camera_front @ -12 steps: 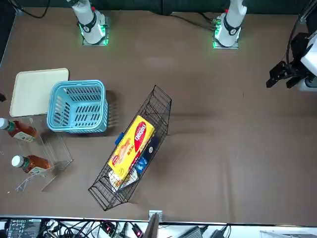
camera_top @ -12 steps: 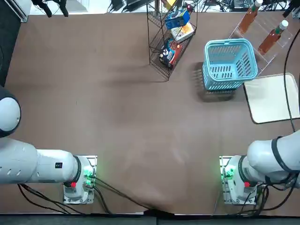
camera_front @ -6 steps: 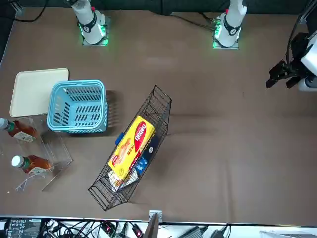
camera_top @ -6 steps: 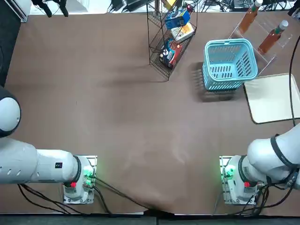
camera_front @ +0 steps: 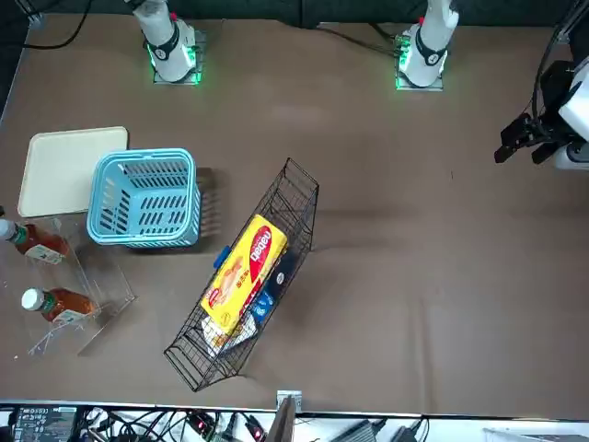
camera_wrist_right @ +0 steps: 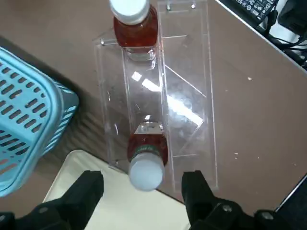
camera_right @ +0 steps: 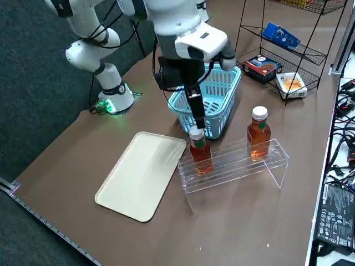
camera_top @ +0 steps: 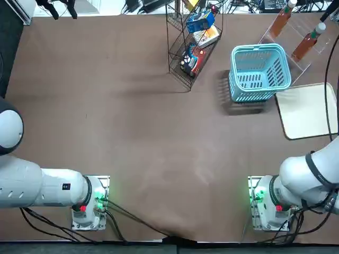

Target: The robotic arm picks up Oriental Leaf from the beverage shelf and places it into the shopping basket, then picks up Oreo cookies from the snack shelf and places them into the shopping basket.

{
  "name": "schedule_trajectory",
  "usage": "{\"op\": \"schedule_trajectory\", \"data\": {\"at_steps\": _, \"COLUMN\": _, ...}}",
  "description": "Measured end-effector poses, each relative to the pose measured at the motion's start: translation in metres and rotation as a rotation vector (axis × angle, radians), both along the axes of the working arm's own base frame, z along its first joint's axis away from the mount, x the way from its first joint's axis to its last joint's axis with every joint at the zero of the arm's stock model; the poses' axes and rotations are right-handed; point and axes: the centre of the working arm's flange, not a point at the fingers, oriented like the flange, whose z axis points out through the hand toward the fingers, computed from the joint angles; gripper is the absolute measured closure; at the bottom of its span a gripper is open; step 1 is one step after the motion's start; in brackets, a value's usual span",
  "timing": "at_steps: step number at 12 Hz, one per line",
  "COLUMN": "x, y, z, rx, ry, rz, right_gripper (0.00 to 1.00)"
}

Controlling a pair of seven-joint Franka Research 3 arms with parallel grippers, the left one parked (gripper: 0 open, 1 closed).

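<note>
Two Oriental Leaf bottles stand in the beverage shelf (camera_right: 238, 163), a clear acrylic rack. My right gripper (camera_right: 198, 127) hangs open just above the white cap of the bottle nearer the tray (camera_right: 201, 152). In the wrist view that cap (camera_wrist_right: 145, 173) lies between the spread fingers (camera_wrist_right: 88, 191), untouched. The other bottle (camera_right: 258, 133) stands further along the rack. The light blue shopping basket (camera_right: 224, 88) sits just behind the rack and holds nothing. The blue Oreo cookies packet (camera_top: 200, 21) lies on the black wire snack shelf (camera_top: 183, 58).
A cream tray (camera_right: 144, 174) lies flat beside the rack, toward the robot's bases. The snack shelf also carries a cream-and-orange box (camera_top: 207, 36) and a red-and-black packet (camera_top: 192, 57). Cables and equipment line the table's far edge.
In the top view the right arm's elbow has shifted slightly toward the right edge. The bottles, basket and racks have not moved.
</note>
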Motion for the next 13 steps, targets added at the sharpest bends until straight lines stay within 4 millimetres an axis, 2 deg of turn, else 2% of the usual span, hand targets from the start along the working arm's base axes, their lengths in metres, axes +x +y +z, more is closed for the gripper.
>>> {"op": "schedule_trajectory", "data": {"at_steps": 3, "x": 0.005, "y": -0.007, "z": -0.027, "rx": 0.002, "ry": 0.004, "rz": -0.001, "right_gripper": 0.0}}
{"op": "schedule_trajectory", "data": {"at_steps": 7, "x": 0.005, "y": -0.011, "z": -0.052, "rx": 0.008, "ry": 0.018, "rz": -0.001, "right_gripper": 0.0}}
{"op": "schedule_trajectory", "data": {"at_steps": 13, "x": 0.003, "y": -0.011, "z": -0.078, "rx": 0.012, "ry": 0.026, "rz": 0.003, "right_gripper": 0.0}}
